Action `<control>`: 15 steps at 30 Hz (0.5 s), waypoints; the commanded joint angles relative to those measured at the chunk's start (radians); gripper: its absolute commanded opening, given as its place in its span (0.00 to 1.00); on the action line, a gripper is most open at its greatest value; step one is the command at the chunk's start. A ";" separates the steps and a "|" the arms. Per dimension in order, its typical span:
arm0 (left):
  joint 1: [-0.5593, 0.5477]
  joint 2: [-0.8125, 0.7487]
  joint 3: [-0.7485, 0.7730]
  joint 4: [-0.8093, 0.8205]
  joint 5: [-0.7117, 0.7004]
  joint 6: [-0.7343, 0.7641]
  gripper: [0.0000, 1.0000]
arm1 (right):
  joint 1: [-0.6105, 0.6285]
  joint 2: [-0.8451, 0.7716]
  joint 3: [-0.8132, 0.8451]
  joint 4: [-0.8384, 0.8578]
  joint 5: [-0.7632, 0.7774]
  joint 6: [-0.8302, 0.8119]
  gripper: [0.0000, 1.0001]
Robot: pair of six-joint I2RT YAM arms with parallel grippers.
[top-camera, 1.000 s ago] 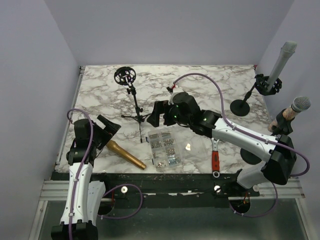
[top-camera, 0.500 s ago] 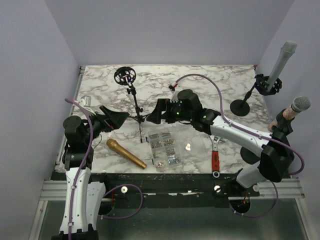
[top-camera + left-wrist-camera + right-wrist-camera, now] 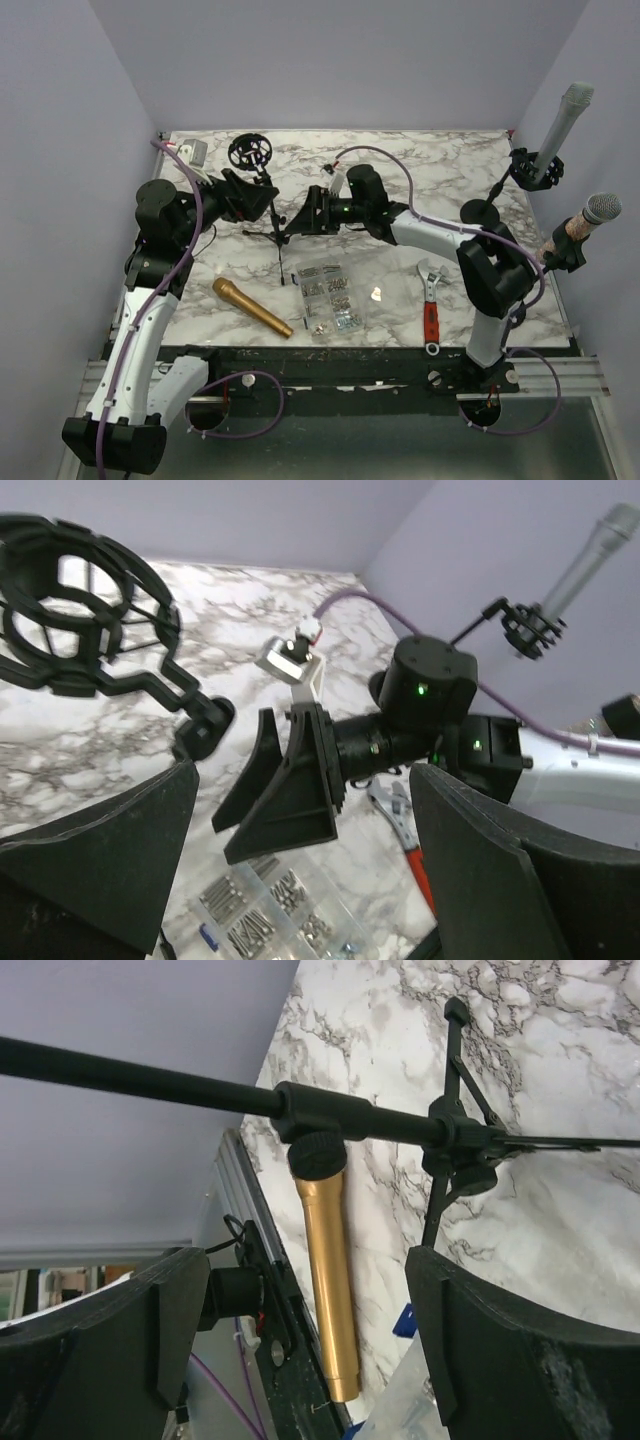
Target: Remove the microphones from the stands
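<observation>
The gold microphone (image 3: 250, 308) lies flat on the marble table, near the front edge, free of any grip. The black tripod stand (image 3: 270, 205) stands behind it, its round shock mount (image 3: 250, 152) empty. My left gripper (image 3: 246, 196) is open just left of the stand's pole, below the mount. My right gripper (image 3: 306, 213) is open just right of the pole, facing the left one. In the right wrist view the pole (image 3: 200, 1088) crosses above the open fingers (image 3: 305, 1260) and the gold microphone (image 3: 330, 1280) lies beyond. The left wrist view has the mount (image 3: 80, 620) upper left of its gripper (image 3: 305, 770).
A clear box of screws (image 3: 328, 297) sits right of the gold microphone, with a red-handled wrench (image 3: 431, 310) further right. A grey microphone (image 3: 558, 128) sits in a second stand at the back right. Another microphone (image 3: 590, 215) stands at the right edge.
My left arm has swung away from the gold microphone, up and back to the stand's pole. My right gripper has moved left and back toward the same pole.
</observation>
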 commanded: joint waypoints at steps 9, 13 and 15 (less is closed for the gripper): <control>-0.003 0.030 0.079 -0.084 -0.104 0.174 0.89 | -0.018 0.253 0.106 0.437 -0.261 0.280 0.71; 0.000 -0.032 0.011 -0.057 -0.100 0.213 0.90 | -0.026 0.286 0.138 0.438 -0.287 0.288 0.63; -0.001 -0.057 -0.013 -0.028 -0.090 0.206 0.90 | -0.031 0.289 0.147 0.436 -0.283 0.285 0.63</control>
